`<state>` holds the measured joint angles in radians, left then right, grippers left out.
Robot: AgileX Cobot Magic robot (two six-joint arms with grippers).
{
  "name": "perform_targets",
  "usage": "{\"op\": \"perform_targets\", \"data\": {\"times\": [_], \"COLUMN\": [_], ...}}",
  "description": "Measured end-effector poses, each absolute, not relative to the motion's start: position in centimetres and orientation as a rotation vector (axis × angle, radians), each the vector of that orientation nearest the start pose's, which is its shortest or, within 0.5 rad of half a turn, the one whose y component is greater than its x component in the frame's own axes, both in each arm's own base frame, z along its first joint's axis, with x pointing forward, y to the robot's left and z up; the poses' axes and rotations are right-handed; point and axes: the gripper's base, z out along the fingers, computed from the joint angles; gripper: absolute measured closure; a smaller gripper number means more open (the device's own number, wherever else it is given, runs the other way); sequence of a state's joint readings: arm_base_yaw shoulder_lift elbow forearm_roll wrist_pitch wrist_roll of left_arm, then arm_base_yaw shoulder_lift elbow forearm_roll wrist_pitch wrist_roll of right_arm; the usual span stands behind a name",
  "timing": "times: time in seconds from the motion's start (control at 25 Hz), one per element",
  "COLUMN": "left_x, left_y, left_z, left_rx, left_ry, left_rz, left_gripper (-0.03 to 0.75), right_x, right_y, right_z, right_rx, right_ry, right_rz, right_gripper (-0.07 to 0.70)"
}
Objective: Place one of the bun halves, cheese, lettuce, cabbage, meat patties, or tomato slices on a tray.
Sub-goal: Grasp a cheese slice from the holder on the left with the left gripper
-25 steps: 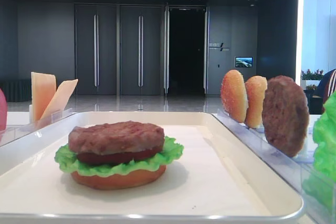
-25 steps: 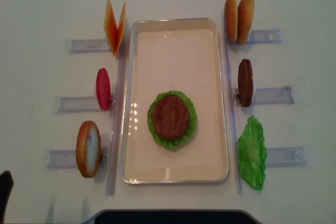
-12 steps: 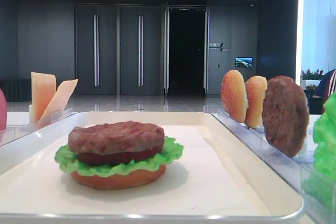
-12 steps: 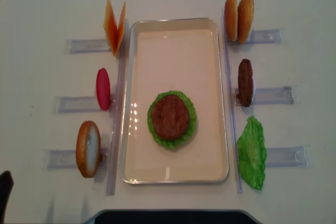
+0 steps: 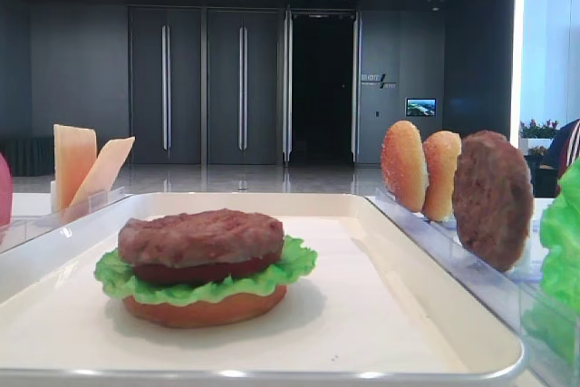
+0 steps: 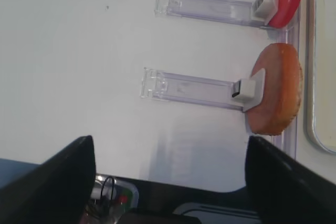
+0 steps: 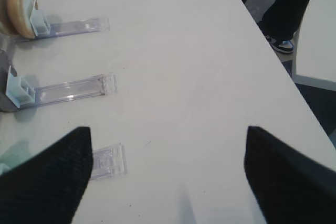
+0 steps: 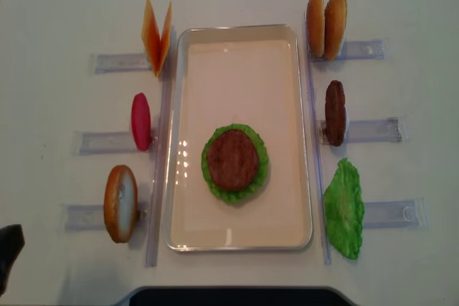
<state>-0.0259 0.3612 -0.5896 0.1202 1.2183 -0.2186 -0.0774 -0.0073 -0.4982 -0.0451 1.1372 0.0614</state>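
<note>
Realsense view: 2 cheese (image 8: 157, 36) slices stand near the worktop's far left corner, thin, stiff, light; I'd pinch a top edge. Left pincer (image 6: 168, 182) and right pincer (image 7: 167, 171) both gape apart, empty.

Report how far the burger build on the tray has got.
Done: on the tray sits a stack of bun half, lettuce, tomato slice and meat patty.

In hand: nothing; the left gripper and right gripper stand open over bare table.

Left: the cheese, spare bun halves and other pieces wait in the holders.
</note>
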Motion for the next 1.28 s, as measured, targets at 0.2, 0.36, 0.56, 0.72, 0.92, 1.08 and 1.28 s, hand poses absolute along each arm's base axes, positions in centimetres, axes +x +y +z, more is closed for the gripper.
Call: {"op": "perform_targets", "data": {"times": [0.2,0.36,0.56,0.72,0.92,1.08,1.28], "left_x": [7.5,11.3,16.3,20.1,24.6,27.9,31.7], "left_y": [0.6,0.4,0.3,0.2,0.0,-0.1,-0.2], "left_z": [30.1,30.3,29.4,28.9,29.3,29.0,29.3], "left_rx": [-0.247,-0.250,-0.246,-0.237,-0.134,-0.120,-0.121], "left_ry": [2.591,2.703,2.793,2.850,2.864,2.882,2.862], "left_rz": [0.029,0.040,0.054,0.064,0.079,0.081,0.074], "left_gripper": [0.024,0.024,0.024,0.024,0.024,0.024,0.024], "right_x": [-0.9,-0.9,-0.9,-0.9,-0.9,-0.9,-0.9], "right_y": [-0.3,-0.3,-0.3,-0.3,-0.3,-0.3,-0.3], "right_z": [27.1,27.1,27.1,27.1,27.1,27.1,27.1], "right_rx": [0.151,0.151,0.151,0.151,0.151,0.151,0.151], "right_ry": [2.110,2.110,2.110,2.110,2.110,2.110,2.110], "right_rz": [-0.064,-0.064,-0.064,-0.064,-0.064,-0.063,-0.063], "right_gripper": [0.044,0.044,0.044,0.044,0.044,0.044,0.044]}}
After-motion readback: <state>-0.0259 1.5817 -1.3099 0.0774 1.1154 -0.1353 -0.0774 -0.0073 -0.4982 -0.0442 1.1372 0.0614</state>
